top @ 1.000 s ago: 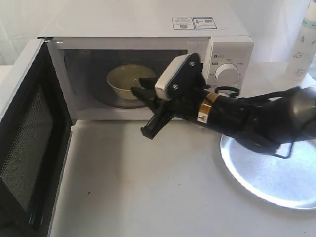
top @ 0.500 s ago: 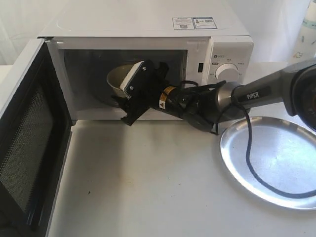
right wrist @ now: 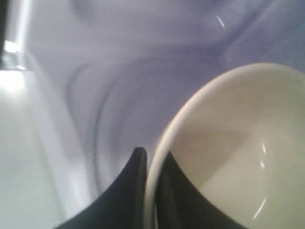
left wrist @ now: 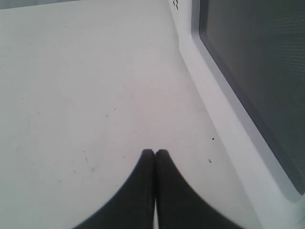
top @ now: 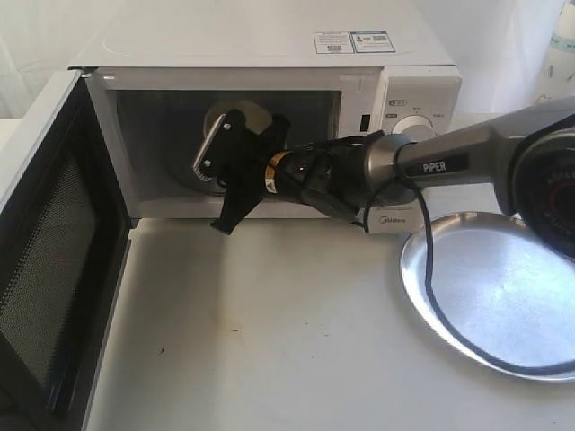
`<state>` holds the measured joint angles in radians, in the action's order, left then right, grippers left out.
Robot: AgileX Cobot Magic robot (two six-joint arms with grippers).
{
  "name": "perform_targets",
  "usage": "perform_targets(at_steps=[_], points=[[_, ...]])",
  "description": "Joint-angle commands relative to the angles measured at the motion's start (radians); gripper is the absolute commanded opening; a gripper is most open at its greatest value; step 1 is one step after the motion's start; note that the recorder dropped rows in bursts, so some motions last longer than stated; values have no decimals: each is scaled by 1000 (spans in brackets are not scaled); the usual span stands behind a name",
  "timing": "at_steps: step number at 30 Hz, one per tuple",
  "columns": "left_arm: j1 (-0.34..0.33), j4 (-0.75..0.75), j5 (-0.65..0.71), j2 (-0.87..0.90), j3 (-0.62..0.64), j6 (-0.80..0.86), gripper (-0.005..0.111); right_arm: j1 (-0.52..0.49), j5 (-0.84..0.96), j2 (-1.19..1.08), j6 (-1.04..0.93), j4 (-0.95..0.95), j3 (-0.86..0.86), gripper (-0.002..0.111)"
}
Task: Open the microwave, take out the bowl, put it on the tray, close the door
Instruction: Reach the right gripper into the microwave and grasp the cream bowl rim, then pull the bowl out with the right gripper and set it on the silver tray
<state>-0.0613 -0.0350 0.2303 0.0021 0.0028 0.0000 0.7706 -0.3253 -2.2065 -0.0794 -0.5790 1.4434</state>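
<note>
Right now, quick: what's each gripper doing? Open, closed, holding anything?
Left gripper: closed, holding nothing.
Right gripper: closed on the rim of the bowl.

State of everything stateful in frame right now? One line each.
door: swung fully open.
microwave: open, inside exposed.
bowl: upright inside the microwave.
tray: bare, on the table.
right hand: inside the microwave, shut on the bowl's rim.
left hand: shut, empty, beside the door.
</note>
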Motion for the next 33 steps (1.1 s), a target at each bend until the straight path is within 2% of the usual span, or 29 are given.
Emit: perform_targets(at_steps=[1,4,5,7,9,10,13,16,19,20,22,27,33], points=[[5,-10,3,-2,-3,0,0,78,146,83,12,-24,-2,0],[5,-10,3,-2,-3,0,0,148,424,150,12,-22,-2,0],[5,-10,3,-2,-3,0,0,185,602,187,12,-14,-2,0],[5,-10,3,-2,-3,0,0,213,775,220,12,14,-2,0],[5,-10,3,-2,-3,0,0,230,954,249,12,73,-2,0],[5,-10,3,-2,-3,0,0,230,1118,271,12,146,-4,0],[5,-10,3,-2,-3,0,0,228,1303,311,8,192,-44,0],[5,-10,3,-2,-3,0,0,226,1436,391,106,115,-205,0],[5,-10,3,-2,-3,0,0,221,1448,464,326,-114,-375,0],[5,-10,3,-2,-3,0,0,195,1424,486,436,-239,-447,0],[5,-10,3,-2,-3,0,0,131,1355,491,556,-349,-517,0],[5,-10,3,-2,-3,0,0,-29,1041,466,627,-411,-585,0],[5,-10,3,-2,-3,0,0,-123,799,449,746,-511,-589,0]])
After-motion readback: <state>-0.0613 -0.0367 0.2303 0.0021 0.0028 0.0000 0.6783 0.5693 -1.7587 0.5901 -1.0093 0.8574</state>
